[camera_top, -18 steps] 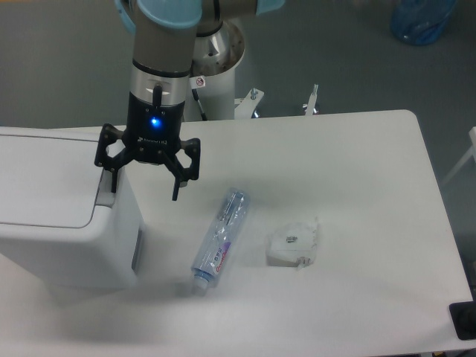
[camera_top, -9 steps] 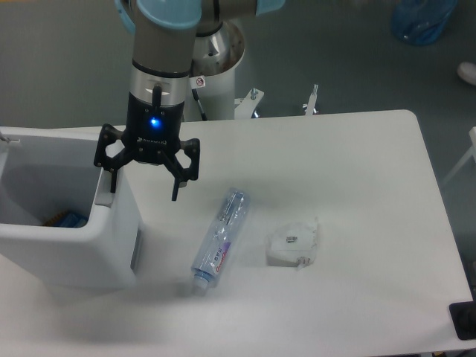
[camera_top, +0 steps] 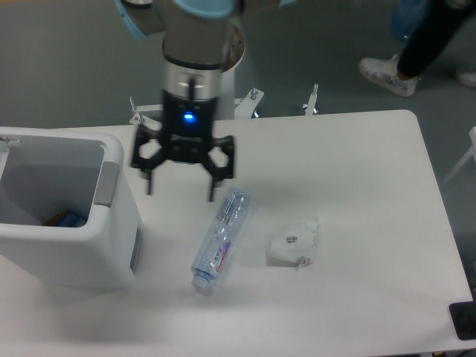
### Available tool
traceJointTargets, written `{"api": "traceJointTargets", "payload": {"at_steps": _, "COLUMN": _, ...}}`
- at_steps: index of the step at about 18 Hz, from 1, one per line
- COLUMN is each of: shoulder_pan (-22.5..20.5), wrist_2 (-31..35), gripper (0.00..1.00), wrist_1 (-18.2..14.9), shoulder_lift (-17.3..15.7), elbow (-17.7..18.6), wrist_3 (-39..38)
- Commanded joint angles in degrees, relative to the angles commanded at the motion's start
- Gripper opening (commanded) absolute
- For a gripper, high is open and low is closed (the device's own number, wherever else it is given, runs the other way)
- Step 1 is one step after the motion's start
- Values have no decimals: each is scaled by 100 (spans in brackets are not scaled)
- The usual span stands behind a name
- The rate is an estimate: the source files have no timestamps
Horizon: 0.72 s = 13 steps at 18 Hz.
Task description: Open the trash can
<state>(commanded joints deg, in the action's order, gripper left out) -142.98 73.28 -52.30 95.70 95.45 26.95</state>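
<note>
One large boxy white plastic trash can [camera_top: 71, 245] with rounded corners stands at the left side of the white table [camera_top: 357, 149], its left part cut off by the picture's edge; its top is open, so the pale inner walls show, and something orange and blue lies at the bottom, too little of it visible to name; the lid itself cannot be made out, apart from a thin white edge at the far left; a grey rectangular push tab [camera_top: 106, 184] sits on the rim at the can's right side. Just right of the can, above the table, hangs the black two-finger gripper [camera_top: 181, 189] with a blue light glowing on its body; its fingers are spread wide apart, pointing down, and grasp nothing; the near finger stands close to the tab but apart from it; the arm above is cut off at the top. Right of the can, below the gripper, a clear plastic bottle [camera_top: 219, 239] with a blue and red label lies on its side; further right lies a crumpled white mask-like thing [camera_top: 294, 244]; beyond the table, a person's white shoe [camera_top: 385, 74] shows at the top.
</note>
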Motion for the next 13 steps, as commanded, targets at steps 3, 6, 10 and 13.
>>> {"api": "traceJointTargets", "payload": {"at_steps": 3, "shoulder_pan": -458, "wrist_2": 361, "gripper": 100, "wrist_1": 9, "shoulder_lift": 342, "elbow": -61, "wrist_3": 730}}
{"api": "traceJointTargets", "payload": {"at_steps": 6, "shoulder_pan": -766, "wrist_2": 458, "gripper": 100, "wrist_1": 9, "shoulder_lift": 676, "elbow": -193, "wrist_3": 1450}}
{"api": "traceJointTargets", "payload": {"at_steps": 10, "shoulder_pan": -1126, "wrist_2": 853, "gripper": 100, "wrist_1": -61, "shoulder_lift": 1029, "elbow": -386, "wrist_3": 2812}}
{"api": "traceJointTargets", "payload": {"at_steps": 13, "shoulder_pan": -1214, "wrist_2": 1099, "gripper": 100, "wrist_1": -123, "shoulder_lift": 1064, "elbow": -343, "wrist_3": 3937}}
